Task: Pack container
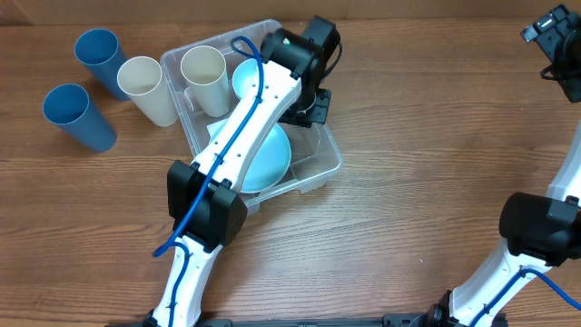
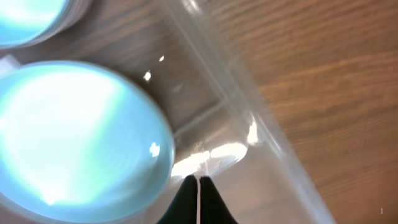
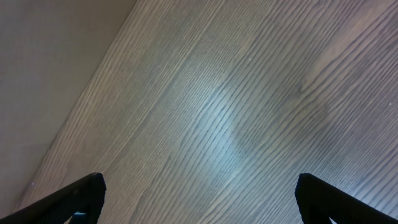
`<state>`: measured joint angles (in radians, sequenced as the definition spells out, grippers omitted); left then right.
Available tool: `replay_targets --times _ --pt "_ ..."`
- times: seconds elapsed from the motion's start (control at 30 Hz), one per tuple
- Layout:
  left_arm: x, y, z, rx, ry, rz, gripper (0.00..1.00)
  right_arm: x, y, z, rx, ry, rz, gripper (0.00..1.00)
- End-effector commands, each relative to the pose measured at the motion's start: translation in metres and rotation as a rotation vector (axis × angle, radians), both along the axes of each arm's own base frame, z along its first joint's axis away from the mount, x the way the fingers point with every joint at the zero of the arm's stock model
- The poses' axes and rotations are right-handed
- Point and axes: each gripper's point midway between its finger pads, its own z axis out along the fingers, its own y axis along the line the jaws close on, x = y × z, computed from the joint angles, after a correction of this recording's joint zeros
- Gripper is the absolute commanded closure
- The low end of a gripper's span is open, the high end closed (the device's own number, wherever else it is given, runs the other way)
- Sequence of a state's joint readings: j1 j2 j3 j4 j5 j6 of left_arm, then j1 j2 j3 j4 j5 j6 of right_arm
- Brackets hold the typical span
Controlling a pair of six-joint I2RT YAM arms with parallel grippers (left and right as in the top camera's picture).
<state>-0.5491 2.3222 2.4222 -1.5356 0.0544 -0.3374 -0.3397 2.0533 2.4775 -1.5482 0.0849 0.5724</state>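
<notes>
The container (image 1: pixel 329 167), a clear plastic bin, stands left of the table's centre. Inside it are a cream cup (image 1: pixel 205 80), a small light blue bowl (image 1: pixel 245 80) and a larger light blue bowl (image 1: pixel 270 159). My left arm reaches across the bin, and its gripper (image 1: pixel 307 113) hangs over the bin's right side. In the left wrist view this gripper (image 2: pixel 199 180) is shut on nothing, its tips well above the clear floor between the large bowl (image 2: pixel 74 134) and the bin wall (image 2: pixel 249 106). My right gripper (image 3: pixel 202 190) is open over bare wood.
Three cups stand outside the bin on its left: a blue cup (image 1: pixel 100 58), a cream cup (image 1: pixel 151 91) and another blue cup (image 1: pixel 78 116). My right gripper (image 1: pixel 556 44) is at the far right corner of the wooden table (image 1: pixel 418 154).
</notes>
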Motion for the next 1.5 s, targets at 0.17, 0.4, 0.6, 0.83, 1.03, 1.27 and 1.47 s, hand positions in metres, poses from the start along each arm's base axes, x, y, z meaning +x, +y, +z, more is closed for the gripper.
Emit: replay_targets --times 0.17,0.4,0.6,0.83,1.03,1.27,1.47 --pt "-0.008 0.032 0.066 0.060 -0.114 0.028 0.96 -0.001 0.000 0.008 -0.011 -0.019 -0.006 0.00" --pt "0.024 0.057 0.071 0.070 -0.195 0.090 0.96 -0.001 0.000 0.008 -0.011 -0.019 -0.006 0.00" --pt "0.003 0.052 0.068 -0.092 -0.030 0.115 0.96 -0.001 0.000 0.008 -0.011 -0.019 -0.006 0.00" --pt "-0.004 0.065 0.106 -0.048 -0.158 0.041 0.96 -0.001 0.000 0.008 -0.011 -0.019 -0.006 0.00" --pt "-0.060 0.126 0.177 0.053 -0.343 0.118 0.96 -0.001 0.000 0.008 -0.011 -0.019 -0.006 0.00" --pt "-0.088 0.152 0.101 0.160 -0.227 0.311 0.96 -0.001 0.000 0.008 -0.011 -0.019 -0.006 0.00" --pt "-0.094 0.145 -0.009 0.179 -0.112 0.362 0.96 -0.001 0.000 0.008 -0.011 -0.019 -0.006 0.00"
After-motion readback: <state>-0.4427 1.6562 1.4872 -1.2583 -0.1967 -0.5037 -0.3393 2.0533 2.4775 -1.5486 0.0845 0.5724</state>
